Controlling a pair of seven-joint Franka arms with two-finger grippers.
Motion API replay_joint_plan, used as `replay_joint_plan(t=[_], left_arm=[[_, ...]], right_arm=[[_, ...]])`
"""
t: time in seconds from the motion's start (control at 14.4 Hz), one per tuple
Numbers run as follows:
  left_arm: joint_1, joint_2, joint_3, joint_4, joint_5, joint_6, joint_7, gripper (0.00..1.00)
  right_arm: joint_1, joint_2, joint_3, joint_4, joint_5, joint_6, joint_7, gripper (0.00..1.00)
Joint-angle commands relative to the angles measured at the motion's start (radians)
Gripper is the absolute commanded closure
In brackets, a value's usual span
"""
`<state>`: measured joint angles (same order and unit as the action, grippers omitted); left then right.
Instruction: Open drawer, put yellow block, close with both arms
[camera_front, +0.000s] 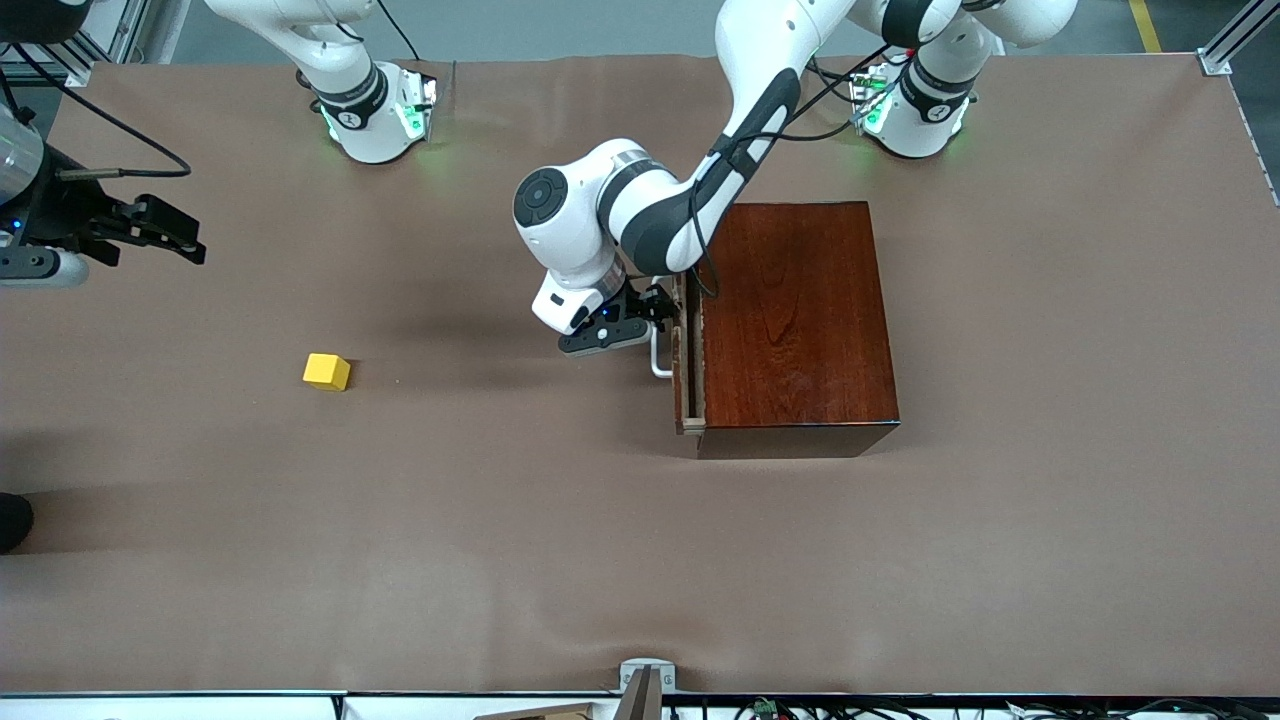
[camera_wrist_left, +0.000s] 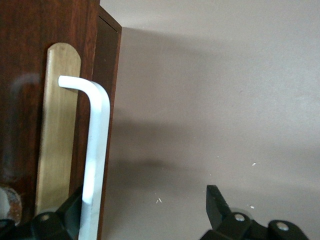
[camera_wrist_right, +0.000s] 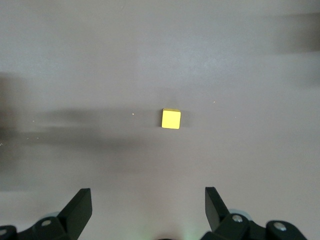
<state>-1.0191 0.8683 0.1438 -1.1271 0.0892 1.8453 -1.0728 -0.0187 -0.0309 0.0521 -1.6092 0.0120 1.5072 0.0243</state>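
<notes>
Left hand gapes wide at the drawer handle — right hand, wide too, hangs above the yellow block.

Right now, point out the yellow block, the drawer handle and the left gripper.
yellow block (camera_wrist_right: 171, 119), right wrist view, top face.
drawer handle (camera_wrist_left: 97, 135), left wrist view, white bar's straight stretch.
left gripper (camera_front: 655, 305), front view, between fingertips at the handle.

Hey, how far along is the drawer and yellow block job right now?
Early stage. Done: the drawer is only cracked open. In hand: the left gripper is open at the white handle. Left: the yellow block lies on the table under the open, waiting right gripper; loading and closing remain.
</notes>
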Motion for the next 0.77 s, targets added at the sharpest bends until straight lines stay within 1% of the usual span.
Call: replay_joint_plan(t=[0.0,0.07,0.42,0.7], left_arm=[[-0.004,0.018,-0.032,0.038,-0.032,0.046,-0.081,0.00],[-0.004,0.018,-0.047,0.038,-0.032,0.066,-0.107,0.00],[-0.004,0.020,-0.067,0.038,-0.036,0.135,-0.170,0.00],[-0.004,0.020,-0.088,0.043,-0.040,0.156,-0.187,0.00]], right_arm=[[0.003,-0.001,-0.002,0.015,-0.024,-0.015,0.000,0.00],[0.003,-0.001,-0.002,0.015,-0.024,-0.016,0.000,0.00],[0.002,0.000,-0.003,0.015,-0.026,-0.015,0.000,0.00],[0.003,0.000,-0.003,0.015,-0.026,-0.015,0.000,0.00]])
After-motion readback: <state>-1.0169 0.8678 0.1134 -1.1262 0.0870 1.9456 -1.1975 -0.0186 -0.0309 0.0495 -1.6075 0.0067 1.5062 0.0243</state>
